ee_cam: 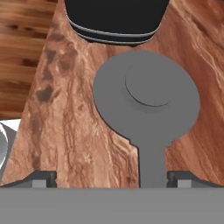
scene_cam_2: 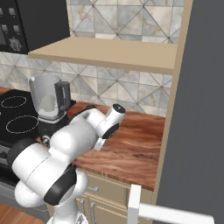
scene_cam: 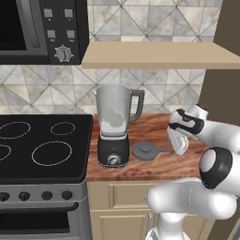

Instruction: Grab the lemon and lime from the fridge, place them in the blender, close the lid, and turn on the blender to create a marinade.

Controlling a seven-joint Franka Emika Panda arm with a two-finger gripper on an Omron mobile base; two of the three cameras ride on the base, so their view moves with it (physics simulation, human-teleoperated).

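Reddish wood surface point(scene_cam: 154, 136) under tiled backsplash, stove point(scene_cam: 42, 140) left of blender point(scene_cam: 114, 126). Lid point(ee_cam: 146, 94) flat just right of blender. Gripper point(ee_cam: 111, 177) above lid, jaws spread wide, empty.

Blender point(scene_cam: 114, 125) upright near the counter's left edge beside the stove: black base, silver knob, translucent grey jar open on top, handle to the right. Dark grey lid point(scene_cam: 146, 150) flat on the wood just right of the base, tab point(ee_cam: 152, 162) sticking out.
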